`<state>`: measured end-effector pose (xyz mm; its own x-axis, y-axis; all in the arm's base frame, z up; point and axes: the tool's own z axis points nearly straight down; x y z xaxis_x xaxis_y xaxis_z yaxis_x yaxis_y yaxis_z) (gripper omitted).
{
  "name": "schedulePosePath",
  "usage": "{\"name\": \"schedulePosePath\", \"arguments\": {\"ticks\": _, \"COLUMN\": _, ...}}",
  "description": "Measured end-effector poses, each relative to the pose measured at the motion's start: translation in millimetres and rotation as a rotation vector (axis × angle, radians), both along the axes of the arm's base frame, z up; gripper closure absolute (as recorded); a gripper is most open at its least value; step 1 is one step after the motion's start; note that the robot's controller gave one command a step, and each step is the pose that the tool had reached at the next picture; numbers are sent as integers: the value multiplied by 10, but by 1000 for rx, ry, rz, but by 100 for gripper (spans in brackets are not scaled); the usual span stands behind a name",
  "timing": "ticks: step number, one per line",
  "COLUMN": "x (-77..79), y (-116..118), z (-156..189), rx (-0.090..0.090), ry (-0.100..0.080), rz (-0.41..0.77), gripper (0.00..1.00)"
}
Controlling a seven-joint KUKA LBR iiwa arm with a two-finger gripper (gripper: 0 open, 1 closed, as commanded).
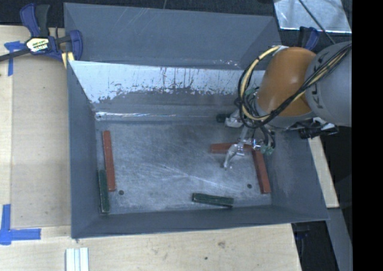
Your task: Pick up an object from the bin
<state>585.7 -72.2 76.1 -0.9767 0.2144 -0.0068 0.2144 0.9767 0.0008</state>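
Your gripper (234, 155) hangs at the 3 o'clock end of the short brown stick (219, 148), seemingly lying 9-to-3; its opening I cannot tell.

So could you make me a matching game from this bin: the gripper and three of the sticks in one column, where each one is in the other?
1 gripper
2 left red stick
3 right red stick
4 lone green stick

A crosswise near the front wall
B alongside a green stick
C by a short red piece
D just right of the gripper

Pairs: 1-C, 2-B, 3-D, 4-A
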Motion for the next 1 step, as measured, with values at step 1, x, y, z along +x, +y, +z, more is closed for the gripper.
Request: {"name": "schedulePosePath", "arguments": {"ticks": 1, "x": -3, "y": 7, "z": 53, "rx": 0, "ry": 0, "rz": -2, "gripper": 100}}
